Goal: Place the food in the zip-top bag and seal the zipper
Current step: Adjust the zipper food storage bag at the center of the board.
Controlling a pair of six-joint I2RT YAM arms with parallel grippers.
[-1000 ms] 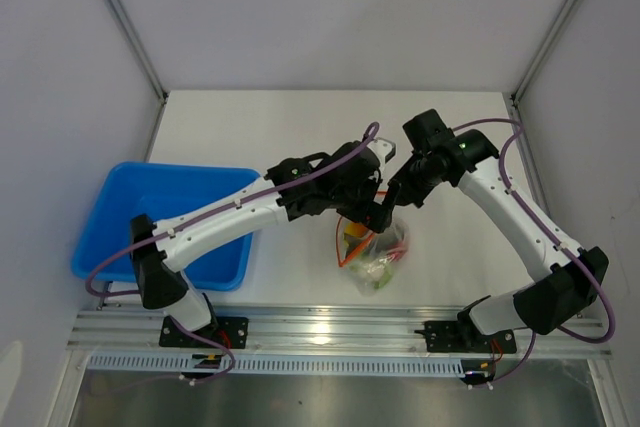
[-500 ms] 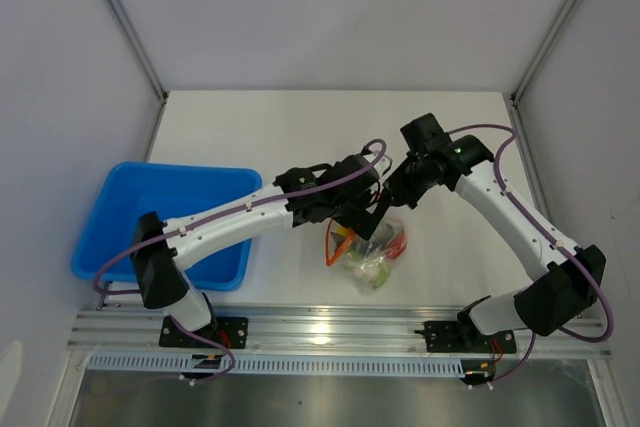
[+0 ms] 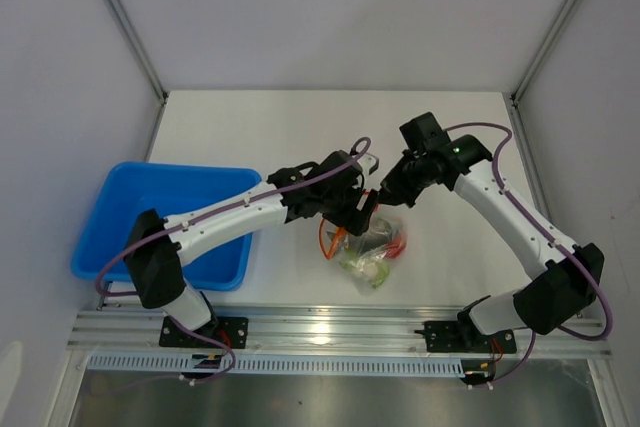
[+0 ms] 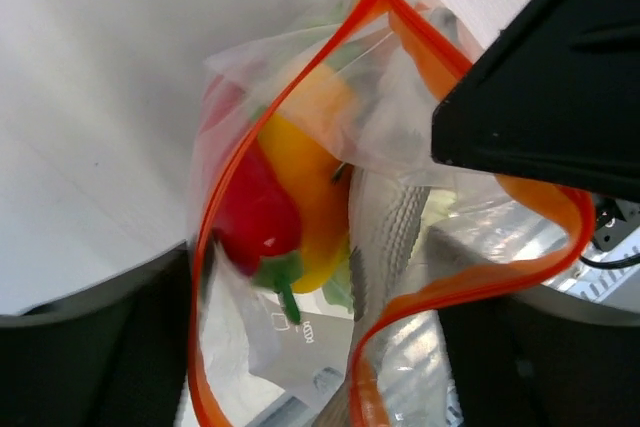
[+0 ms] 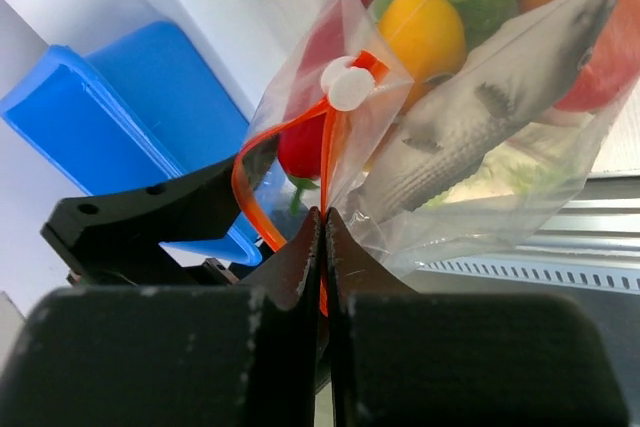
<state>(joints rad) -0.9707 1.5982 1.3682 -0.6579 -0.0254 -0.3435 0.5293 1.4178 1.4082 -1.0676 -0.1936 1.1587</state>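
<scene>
Top external view, from the left: blue plastic tray [image 3: 150,197] on the white table [image 3: 250,137], then small clear crinkly zip-top bag [image 3: 375,257] at the near part, between both arms. Inside, toy food: red pepper [image 4: 250,217], yellow fruit [image 4: 312,197], grey fish [image 4: 385,237]. Left fingers [image 4: 540,97] spread apart at the bag mouth, thin orange-red zipper strip [image 4: 205,247] looping between. Right fingers [image 5: 290,287] pressed together, pinching this strip under a white slider [image 5: 345,87].

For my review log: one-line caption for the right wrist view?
Right gripper shut on the zip-top bag at its orange zipper, grey fish and yellow fruit inside, blue tray behind.
</scene>
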